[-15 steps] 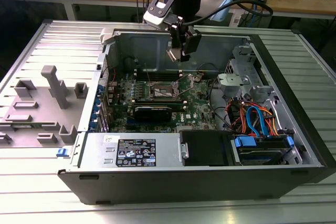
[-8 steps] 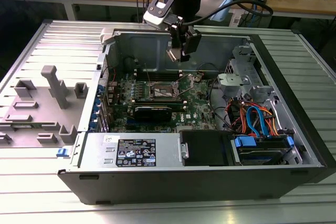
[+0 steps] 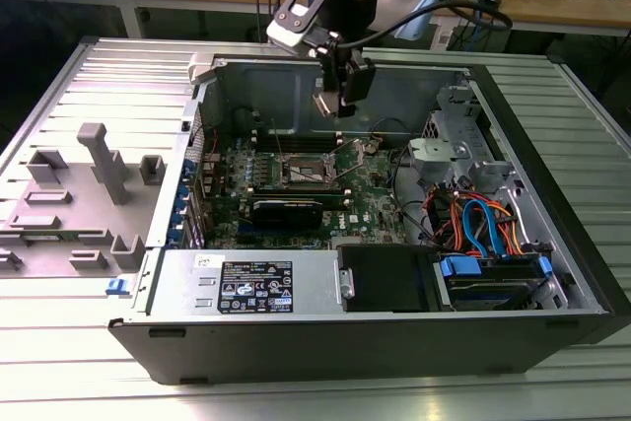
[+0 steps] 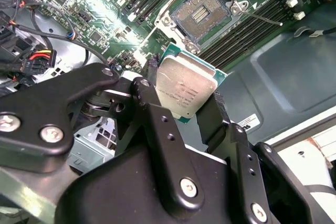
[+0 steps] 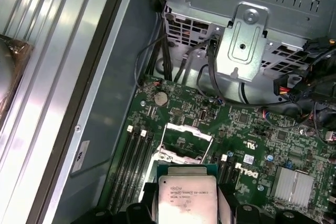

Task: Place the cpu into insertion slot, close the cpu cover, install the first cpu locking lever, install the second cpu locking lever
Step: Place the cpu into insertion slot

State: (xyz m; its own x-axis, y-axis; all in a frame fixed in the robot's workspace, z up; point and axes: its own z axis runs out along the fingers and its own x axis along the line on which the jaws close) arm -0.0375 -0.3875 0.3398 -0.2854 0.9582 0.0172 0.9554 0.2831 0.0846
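Zero of the four steps look finished, far as I can tell standing here. The fingers (image 4: pixel 157 124) are pinching the cpu (image 4: pixel 184 90) by two opposite edges, metal top showing in both wrist views. It hangs in the air over the motherboard (image 3: pixel 370 199), clear of it.

Underneath is the insertion slot (image 4: pixel 201 13), bare, with its contact field showing and nothing seated. The cpu cover (image 5: pixel 187 134) looks flipped up at one edge of the slot, though I can't swear to the angle. One thin locking lever (image 4: pixel 261 19) sticks out loose beside the slot. I can't pick out the other one.

All of it sits inside the open computer case (image 3: pixel 552 244) lying on the slatted tabletop (image 3: pixel 59 382). So placing the chip, closing the cover and doing both levers are all left.
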